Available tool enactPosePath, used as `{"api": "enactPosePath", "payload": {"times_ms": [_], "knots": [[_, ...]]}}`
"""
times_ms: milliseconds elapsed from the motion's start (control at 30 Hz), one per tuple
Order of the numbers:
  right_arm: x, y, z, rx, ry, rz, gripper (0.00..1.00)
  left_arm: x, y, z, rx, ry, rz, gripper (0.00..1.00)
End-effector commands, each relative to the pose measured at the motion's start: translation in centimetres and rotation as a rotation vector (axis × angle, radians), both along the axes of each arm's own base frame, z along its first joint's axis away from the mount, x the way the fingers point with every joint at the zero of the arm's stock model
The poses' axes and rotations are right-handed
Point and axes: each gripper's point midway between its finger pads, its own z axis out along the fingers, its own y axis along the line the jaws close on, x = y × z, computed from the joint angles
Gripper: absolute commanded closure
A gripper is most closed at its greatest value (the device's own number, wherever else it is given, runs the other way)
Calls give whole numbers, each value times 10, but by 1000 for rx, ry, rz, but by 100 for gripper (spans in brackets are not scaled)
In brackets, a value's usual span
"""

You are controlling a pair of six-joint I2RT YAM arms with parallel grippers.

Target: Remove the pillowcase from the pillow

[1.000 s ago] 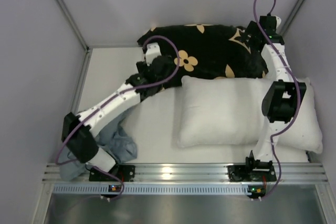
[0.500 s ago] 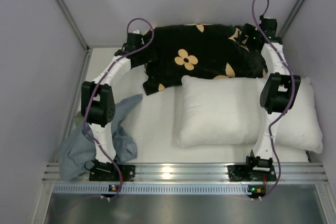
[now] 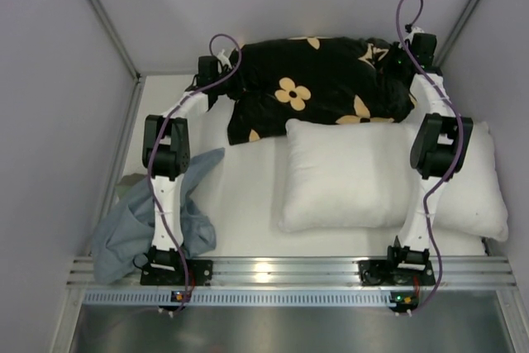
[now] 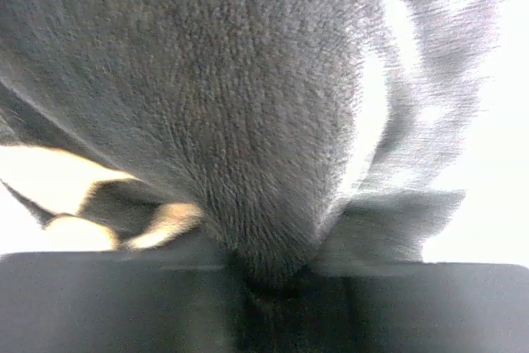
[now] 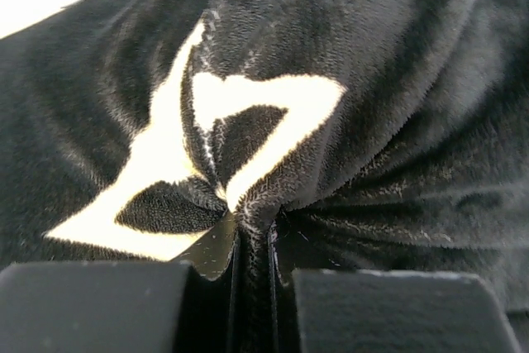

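Note:
The black pillowcase (image 3: 318, 88) with tan flowers lies bulging across the back of the table. No pillow shows inside it, and the pillow lies outside it. My left gripper (image 3: 225, 68) is at the case's left end. In the left wrist view a bunch of blurred dark fabric (image 4: 264, 121) narrows into the gap between the fingers of that gripper (image 4: 269, 274). My right gripper (image 3: 395, 65) is at the right end. In the right wrist view a fold of the case (image 5: 273, 121) is pinched tight in that gripper (image 5: 254, 237).
A white pillow (image 3: 339, 175) lies in the middle, its back edge against the case. The same pillow (image 3: 473, 192) reaches to the right under my right arm. A blue-grey cloth (image 3: 145, 225) is heaped at the near left. Grey walls stand close around.
My left arm straightened up from its slant, uncovering the blue-grey cloth. Both grippers went from open to closed on the fabric. The right gripper shifted slightly.

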Motion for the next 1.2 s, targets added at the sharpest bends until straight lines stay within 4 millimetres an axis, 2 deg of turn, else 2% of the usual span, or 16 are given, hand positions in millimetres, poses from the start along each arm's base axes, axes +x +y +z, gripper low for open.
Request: {"api": "enactPosePath", "payload": {"times_ms": [0,33,67,100,133,267,333,533,667,767,867,967,1033,1100,1133,1167], "knots": [[-21,106,17,180,-41,325,100,-9,-36,18,-42,-29,-85,100],[-21,110,51,180,-138,357,100,-7,-28,26,-6,-28,-30,100],[-35,141,69,216,-171,453,100,-12,-22,20,19,-10,0,100],[-44,159,88,226,-214,508,100,-14,-15,43,34,-48,35,100],[-57,170,124,228,-292,550,100,-11,-4,47,74,-61,103,100],[-90,205,192,220,-432,616,100,-29,2,58,163,-42,144,100],[-112,216,226,216,-499,635,100,-30,-11,58,190,-40,113,100],[-178,271,278,238,-622,831,100,-39,-62,14,248,40,31,100],[-224,311,284,236,-632,957,100,-35,-58,11,280,40,84,100],[-267,352,283,191,-619,1018,100,-25,-59,41,256,-20,72,93],[-299,379,283,141,-621,1024,100,-28,-80,62,166,-25,-21,87],[-321,399,280,140,-615,1057,100,-52,-117,73,90,-29,-170,82],[-328,410,276,103,-632,1077,100,-61,-122,70,118,-32,-172,59],[-342,424,258,35,-623,1114,100,-76,-108,60,181,4,-111,37],[-344,428,250,24,-607,1124,100,-64,-77,53,283,7,55,28],[-349,431,243,22,-591,1146,100,-81,-48,53,361,55,152,26]]}}
